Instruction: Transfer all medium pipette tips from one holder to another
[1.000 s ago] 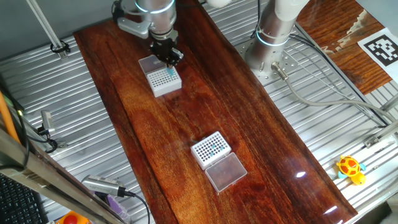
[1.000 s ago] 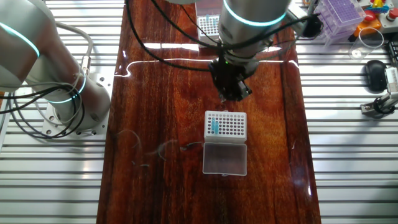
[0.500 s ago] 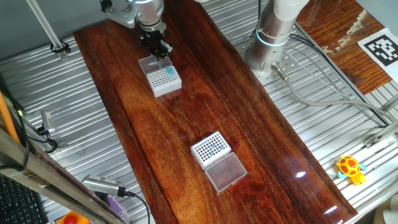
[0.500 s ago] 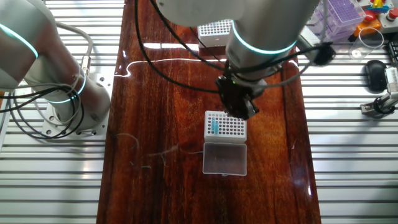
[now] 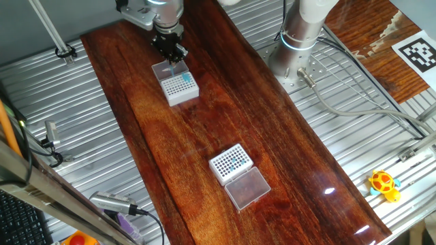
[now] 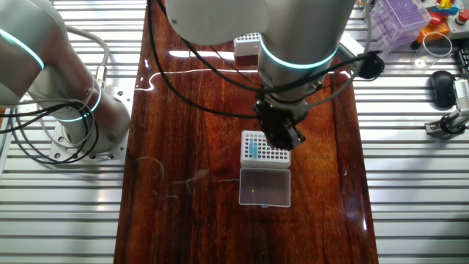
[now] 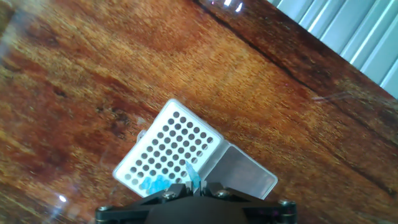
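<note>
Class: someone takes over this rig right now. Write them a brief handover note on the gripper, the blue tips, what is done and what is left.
Gripper: shut on one blue tip, above the far box.
Far box: a few blue tips already stand along one edge.
Near box: a cluster of blue tips is left to move.
Next, probably: seat the held tip in an empty hole, then fetch more.

We see a glossy, reddish wood-grain surface catching glare, laid over ribbed bare metal. The near holder looks like matt white plastic, its lid clear and smooth. The medium pipette tips look like translucent blue plastic.
</note>
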Controlling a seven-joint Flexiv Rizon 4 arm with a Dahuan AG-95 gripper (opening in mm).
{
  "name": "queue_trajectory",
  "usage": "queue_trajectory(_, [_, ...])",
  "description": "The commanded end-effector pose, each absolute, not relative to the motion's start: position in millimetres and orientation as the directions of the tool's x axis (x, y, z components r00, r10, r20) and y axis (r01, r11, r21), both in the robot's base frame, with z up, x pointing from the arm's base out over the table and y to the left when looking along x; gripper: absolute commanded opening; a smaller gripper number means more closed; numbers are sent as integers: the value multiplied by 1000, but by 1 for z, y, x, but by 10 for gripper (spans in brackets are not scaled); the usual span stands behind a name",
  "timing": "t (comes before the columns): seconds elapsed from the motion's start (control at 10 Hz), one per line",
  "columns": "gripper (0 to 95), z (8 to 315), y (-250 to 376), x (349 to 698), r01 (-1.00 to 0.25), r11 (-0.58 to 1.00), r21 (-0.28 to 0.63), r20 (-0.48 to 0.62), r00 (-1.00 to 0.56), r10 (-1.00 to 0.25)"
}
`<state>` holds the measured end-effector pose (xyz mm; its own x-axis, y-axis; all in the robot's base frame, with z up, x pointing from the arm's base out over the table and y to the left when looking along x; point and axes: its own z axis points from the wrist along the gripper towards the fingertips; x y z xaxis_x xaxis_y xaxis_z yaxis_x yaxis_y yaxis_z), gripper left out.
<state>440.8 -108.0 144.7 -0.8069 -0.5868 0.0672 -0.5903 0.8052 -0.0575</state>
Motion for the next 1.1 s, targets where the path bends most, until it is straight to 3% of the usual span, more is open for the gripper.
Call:
queue_trajectory(0.1, [0,142,-111,434,-595,801,-67,88,-803,-589])
queue_trajectory(1.1, [0,132,-117,417,-608,791,-70,94,-793,-602])
